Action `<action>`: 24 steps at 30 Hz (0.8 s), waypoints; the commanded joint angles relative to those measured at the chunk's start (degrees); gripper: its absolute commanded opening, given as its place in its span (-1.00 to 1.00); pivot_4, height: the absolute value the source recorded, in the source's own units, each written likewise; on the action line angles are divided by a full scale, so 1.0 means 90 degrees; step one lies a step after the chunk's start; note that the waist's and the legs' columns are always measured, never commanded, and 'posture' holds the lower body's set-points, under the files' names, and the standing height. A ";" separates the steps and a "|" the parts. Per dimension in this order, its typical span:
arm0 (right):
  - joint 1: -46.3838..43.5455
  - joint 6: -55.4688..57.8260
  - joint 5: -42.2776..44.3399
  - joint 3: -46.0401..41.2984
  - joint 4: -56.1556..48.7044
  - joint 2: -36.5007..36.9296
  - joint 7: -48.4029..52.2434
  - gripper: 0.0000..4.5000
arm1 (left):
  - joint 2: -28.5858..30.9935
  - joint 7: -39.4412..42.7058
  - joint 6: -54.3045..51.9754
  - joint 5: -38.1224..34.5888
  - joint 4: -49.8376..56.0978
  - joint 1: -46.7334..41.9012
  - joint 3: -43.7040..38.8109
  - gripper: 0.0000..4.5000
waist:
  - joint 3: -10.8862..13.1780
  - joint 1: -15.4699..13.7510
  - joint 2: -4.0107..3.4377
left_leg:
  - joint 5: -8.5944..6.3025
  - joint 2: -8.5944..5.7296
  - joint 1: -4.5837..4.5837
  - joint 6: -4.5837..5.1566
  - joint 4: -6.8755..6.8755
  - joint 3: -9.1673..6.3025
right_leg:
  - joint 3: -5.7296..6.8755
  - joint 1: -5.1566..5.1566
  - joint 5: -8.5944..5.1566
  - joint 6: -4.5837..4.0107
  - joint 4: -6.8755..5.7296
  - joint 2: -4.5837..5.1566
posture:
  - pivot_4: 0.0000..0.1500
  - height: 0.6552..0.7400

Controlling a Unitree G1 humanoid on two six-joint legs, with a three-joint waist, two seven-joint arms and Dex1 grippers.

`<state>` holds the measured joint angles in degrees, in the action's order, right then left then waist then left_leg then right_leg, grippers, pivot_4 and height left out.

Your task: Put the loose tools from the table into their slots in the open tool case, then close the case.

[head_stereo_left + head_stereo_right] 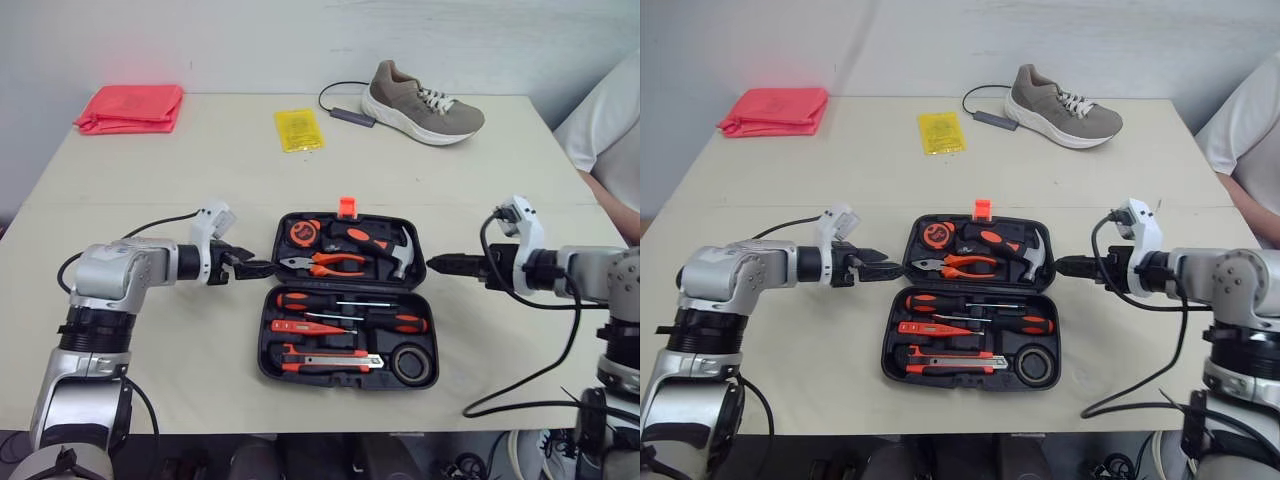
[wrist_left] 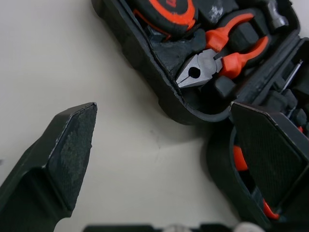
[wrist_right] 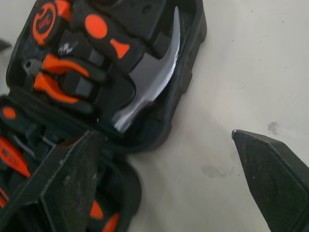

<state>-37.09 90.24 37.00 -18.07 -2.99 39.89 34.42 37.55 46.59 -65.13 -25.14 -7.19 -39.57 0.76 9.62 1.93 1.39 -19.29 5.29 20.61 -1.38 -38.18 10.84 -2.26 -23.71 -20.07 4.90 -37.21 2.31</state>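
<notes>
- Black plastic tool case (image 1: 266, 340) lies open and flat on the pale bench (image 1: 180, 180), at the near middle, its two halves hinged side to side, one far and one near.
- Its far half holds a round tape measure (image 1: 303, 232) at the left, orange-handled pliers (image 1: 325, 264) just near of it, and a hammer (image 1: 385, 245) whose steel head points to the right wall.
- An orange latch (image 1: 347, 207) stands up from the far rim.
- The near half holds two red-and-black screwdrivers (image 1: 340, 300), a slimmer red tool below them, a utility knife (image 1: 325, 360) along the near edge, and a roll of black tape (image 1: 408, 364) in the near right corner.
- The left hand (image 1: 262, 268) sits low over the bench at the case's left side, level with the hinge line. Its fingers (image 2: 72, 150) are spread wide and grip nothing. In the wrist view one finger lies over bare bench and the other over the corner of the near half; whether it touches, I cannot tell.
- The right hand (image 1: 438, 264) is at the case's right side, also level with the hinge, pointing inward. Its fingers (image 3: 270, 169) are likewise wide apart and empty, one over the near half and one over bare bench.
- Far on the bench, well apart from the case: a folded red cloth (image 1: 130, 108) at the left, a yellow packet (image 1: 298, 129) in the middle, and a tan shoe (image 1: 420, 105) with a dark cable (image 1: 340, 105) beside it.
- A person's white sleeve (image 1: 610, 120) shows at the right edge.
</notes>
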 commanded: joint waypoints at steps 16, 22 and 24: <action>-0.0933 -0.0010 -0.0751 0.0783 0.1226 -0.0533 -0.0870 1.00 | -0.0397 -0.0715 -0.0236 0.0254 -0.0650 -0.0678 0.0130 0.99 | -0.0001 0.0122 -0.0001 | 0.0012 -0.0009 -0.0003 -0.0004 -0.0003 0.0007 | -0.0003 -0.0005 0.0000 0.0001 -0.0024 -0.0008 | 1.00 1.00; -0.0913 0.0073 -0.0781 0.0950 0.1372 -0.0516 -0.0840 0.60 | -0.0501 -0.0853 -0.0281 0.0306 -0.0728 -0.0673 0.0155 0.74 | -0.0002 0.0131 -0.0002 | 0.0015 -0.0012 -0.0008 -0.0005 -0.0003 0.0006 | 0.0000 0.0000 0.0000 0.0001 -0.0026 -0.0006 | 1.00 1.00; -0.0890 0.0084 -0.0800 0.0951 0.1469 -0.0571 -0.0858 0.20 | -0.0536 -0.0829 -0.0360 0.0274 -0.0699 -0.0660 0.0197 0.42 | -0.0003 0.0131 -0.0003 | 0.0015 -0.0012 -0.0009 -0.0005 -0.0002 0.0006 | -0.0001 0.0000 0.0000 0.0001 -0.0027 -0.0006 | 1.00 1.00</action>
<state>-45.51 90.18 30.94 -9.46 9.31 34.38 27.66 32.99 39.12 -67.48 -22.64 -13.91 -45.03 1.59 9.59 3.11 1.36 -19.15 5.17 20.53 -1.42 -38.19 10.90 -2.26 -23.70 -20.07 4.91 -37.45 2.24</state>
